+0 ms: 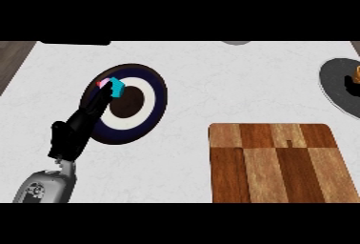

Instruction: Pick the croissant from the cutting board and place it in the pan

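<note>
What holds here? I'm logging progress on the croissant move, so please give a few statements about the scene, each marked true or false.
1. No croissant lies on the board. True.
2. The left hand is over the board. False: it reaches over the ringed plate, fingers straight.
3. The right hand is in view. False: only the left hand shows.
4. An orange-brown thing sits on the grey dish at the right edge. True; the edge cuts it off, so I cannot tell what it is.
</note>
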